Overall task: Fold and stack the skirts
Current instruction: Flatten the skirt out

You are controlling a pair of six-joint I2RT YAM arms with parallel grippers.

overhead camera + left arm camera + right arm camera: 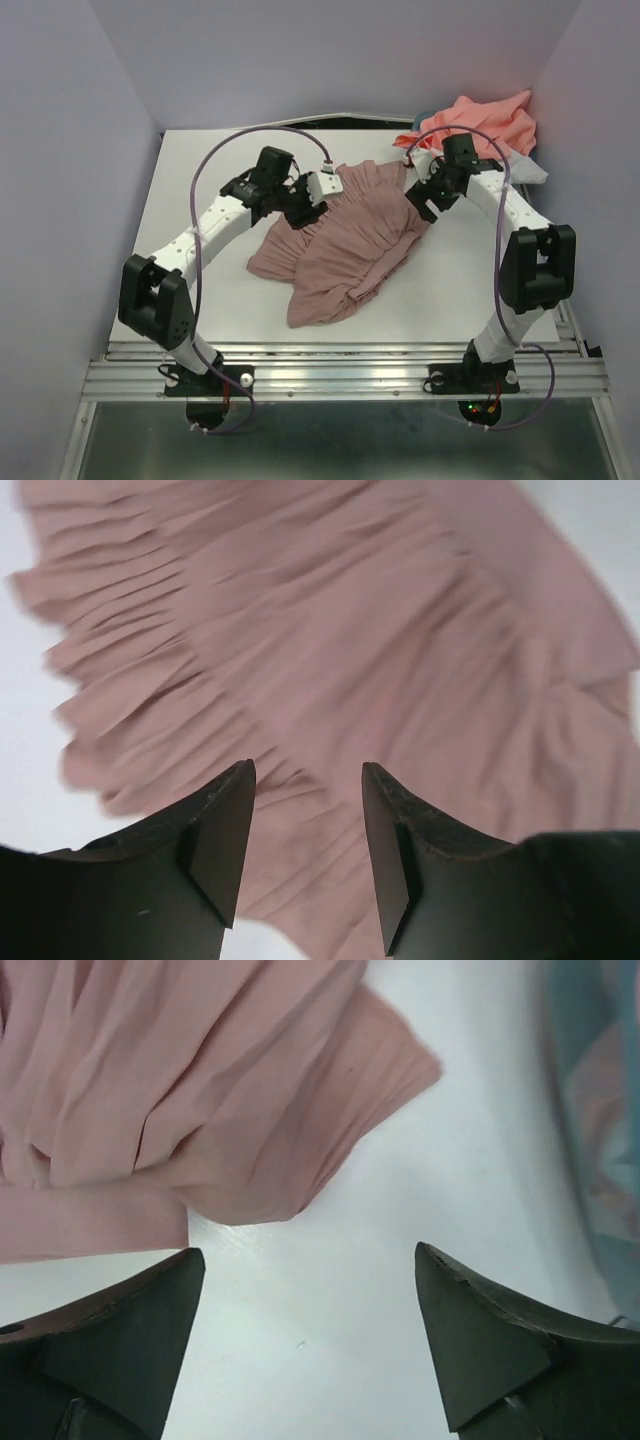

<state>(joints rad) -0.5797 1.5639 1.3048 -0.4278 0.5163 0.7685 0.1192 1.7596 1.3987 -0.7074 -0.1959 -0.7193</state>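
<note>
The dusty mauve-pink pleated skirt (340, 240) lies rumpled in the middle of the white table (200, 180). My left gripper (305, 207) hovers over its upper left part. In the left wrist view the left gripper (308, 770) is open and empty, with the pleated skirt (330, 630) filling the view below. My right gripper (420, 195) is at the skirt's upper right corner. In the right wrist view the right gripper (310, 1255) is open and empty over bare table, with the skirt's corner (230, 1090) just ahead. Coral-salmon cloth (490, 120) is heaped at the back right.
A pale cloth edge (530, 170) hangs below the coral heap. A bit of the teal basket (424, 118) shows beside the heap, and it appears blurred at the right edge of the right wrist view (600, 1110). Grey walls enclose the table.
</note>
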